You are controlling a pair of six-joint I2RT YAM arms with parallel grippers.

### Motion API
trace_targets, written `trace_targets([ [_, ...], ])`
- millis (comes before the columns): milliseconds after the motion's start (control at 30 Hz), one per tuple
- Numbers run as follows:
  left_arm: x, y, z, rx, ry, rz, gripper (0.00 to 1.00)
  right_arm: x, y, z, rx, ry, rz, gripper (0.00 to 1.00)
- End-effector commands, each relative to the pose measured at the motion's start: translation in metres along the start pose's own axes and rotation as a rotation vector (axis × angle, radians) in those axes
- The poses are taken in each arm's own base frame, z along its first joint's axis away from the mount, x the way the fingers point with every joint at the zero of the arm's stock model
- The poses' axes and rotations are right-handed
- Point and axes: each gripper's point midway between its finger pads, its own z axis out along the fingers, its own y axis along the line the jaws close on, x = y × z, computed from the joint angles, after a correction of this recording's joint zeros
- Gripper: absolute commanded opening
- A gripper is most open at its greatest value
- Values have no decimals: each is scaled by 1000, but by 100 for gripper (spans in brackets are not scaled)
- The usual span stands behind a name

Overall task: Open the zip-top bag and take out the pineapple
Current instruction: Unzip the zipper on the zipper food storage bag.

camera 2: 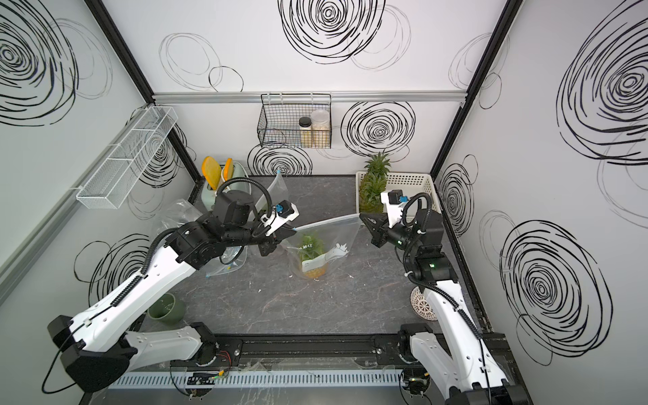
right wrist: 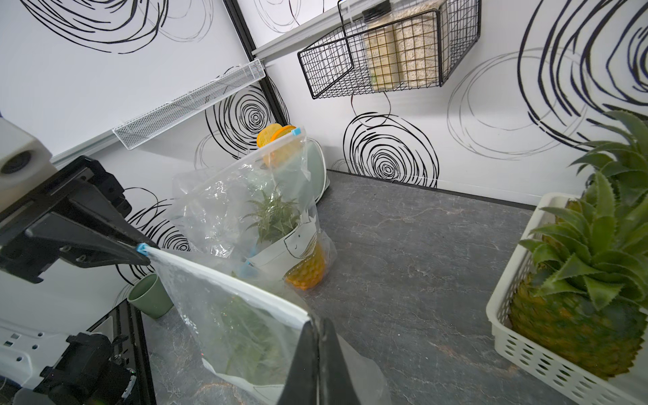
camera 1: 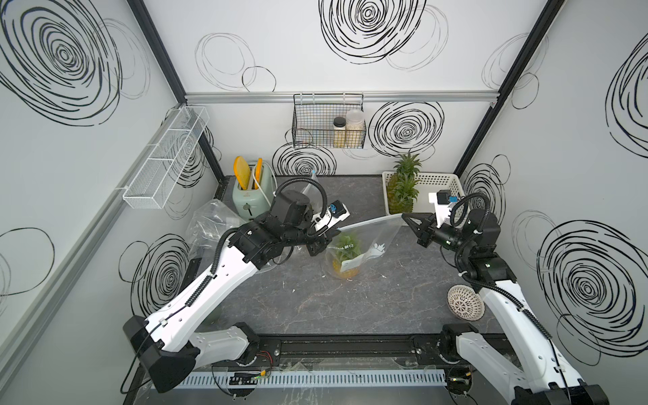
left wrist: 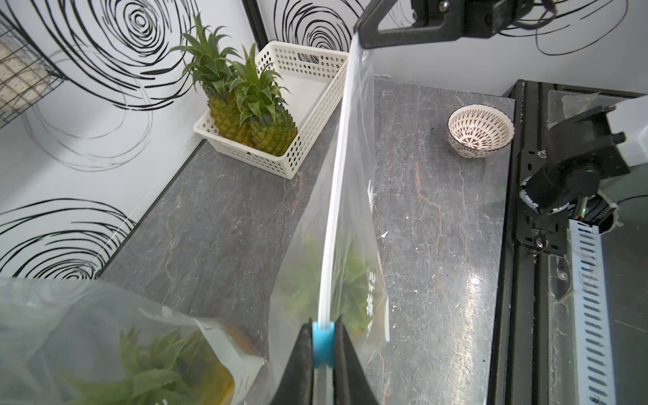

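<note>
**Zip-top bag (camera 1: 375, 235) strung between two grips, pineapple inside**

Left gripper (left wrist: 323, 322): fingers pressed together on the blue slider (left wrist: 322, 343) at one end of the white zip strip. Only the fingertips show in the left wrist view; the rest is cut off by the picture edge.

Right gripper (right wrist: 317, 326): jaws closed flat on the opposite top corner of the bag, just off the near corner of the white basket (left wrist: 315, 122). The strip runs taut and straight between the two grips. Cannot tell whether it is parted anywhere along its length.

Pineapple (camera 1: 345, 261): hangs low in the bag, out from the basket toward the middle of the counter. It is blurred by the film and partly covered by the bag's white print. Bottom of the bag on the counter or not: cannot tell.

Two loose pineapples (left wrist: 252, 115) stand in the basket.

Farther from the basket, past the held bag, a second bag (right wrist: 224, 196) holds another pineapple and half hides the toaster (right wrist: 317, 168).

Patterned bowl (left wrist: 470, 149) sits on the front side of the basket, partly behind the right arm in the top right view. Green cup (camera 2: 166, 310) is far across from the basket and shows clearly in the top right and right wrist views.
</note>
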Motion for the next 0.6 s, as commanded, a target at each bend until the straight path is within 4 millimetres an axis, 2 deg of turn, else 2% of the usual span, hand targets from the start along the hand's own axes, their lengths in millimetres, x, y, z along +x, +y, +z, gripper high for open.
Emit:
trace_targets([
  [0,24,7,-14,-59,60,-63,14,-18,-15,-3,72,-60,-22,0],
  [300,41,11,-28,-92,66,-102,14,-20,-16,-1,63,-60,-23,0],
  [567,43,11,-32,-94,56,-114,15,-20,-11,2,29,-57,-17,0],
])
